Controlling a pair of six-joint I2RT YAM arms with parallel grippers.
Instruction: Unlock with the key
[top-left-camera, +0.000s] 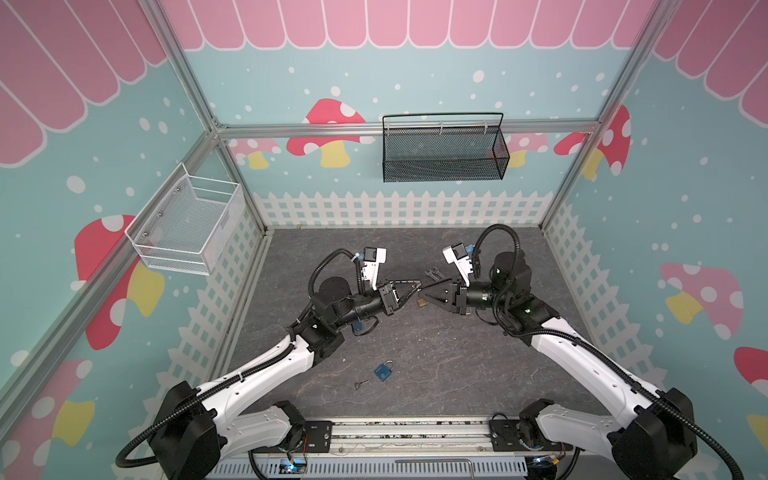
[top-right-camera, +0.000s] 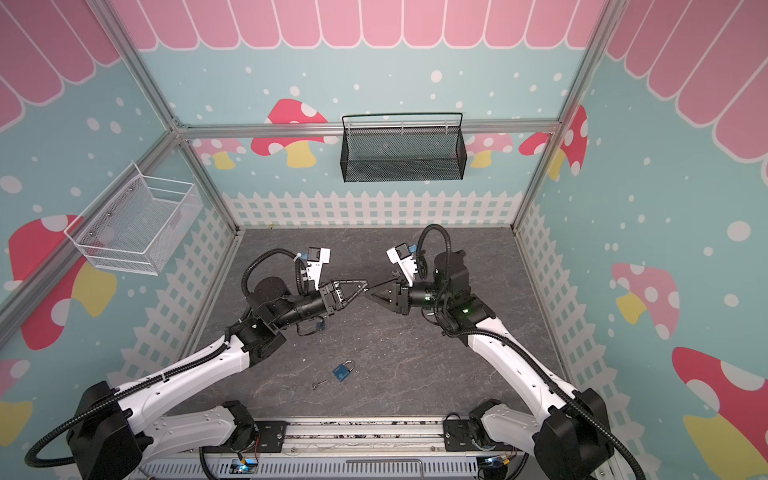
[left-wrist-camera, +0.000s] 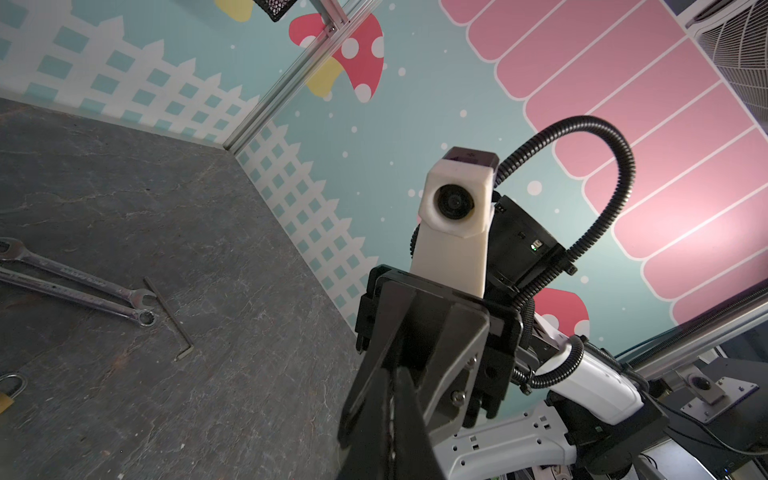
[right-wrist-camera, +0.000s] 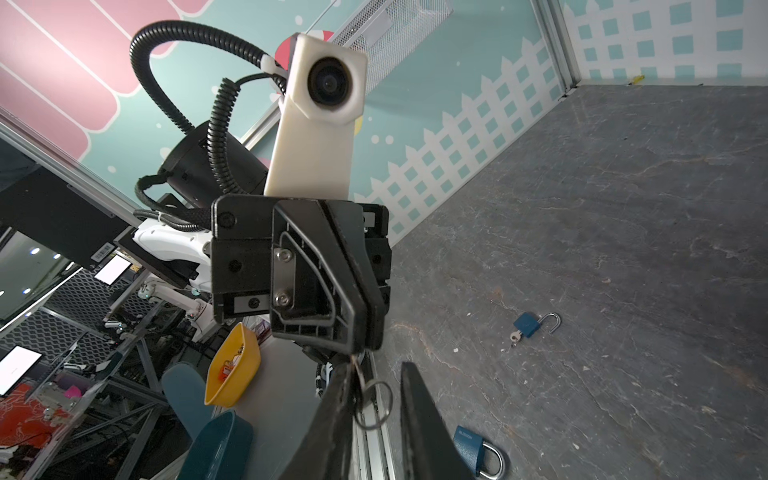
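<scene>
Reaching in from the front rail (top-left-camera: 407, 435), both arms stretch high over the dark counter (top-left-camera: 457, 365) and bend their wrists toward the middle. Their claws point at each other, tip to tip, well above the surface, and each wrist camera sits on the far side of its claw in both top views. The left claw (top-left-camera: 417, 286) (top-right-camera: 365, 285) is pinched shut on the key (right-wrist-camera: 355, 366). In the right wrist view the key's ring (right-wrist-camera: 391, 402) dangles between the parted fingers (right-wrist-camera: 419, 428) of the right claw (top-left-camera: 426, 293) (top-right-camera: 369, 293), which stands a little open with a clear gap. A brass padlock (top-left-camera: 421, 302) (left-wrist-camera: 5, 401) lies on the counter just below where the tips meet. Two wrenches (left-wrist-camera: 79, 286) and a hex key (left-wrist-camera: 168, 318) rest farther back, close together. Nearer the front rail lies a blue padlock (top-left-camera: 382, 371) (top-right-camera: 341, 372) (right-wrist-camera: 528, 325). Its shackle is swung open in the right wrist view, and a small key (top-left-camera: 360, 384) sits at its base. Another blue padlock (right-wrist-camera: 469, 444) shows close by the right claw's fingers in that view.
</scene>
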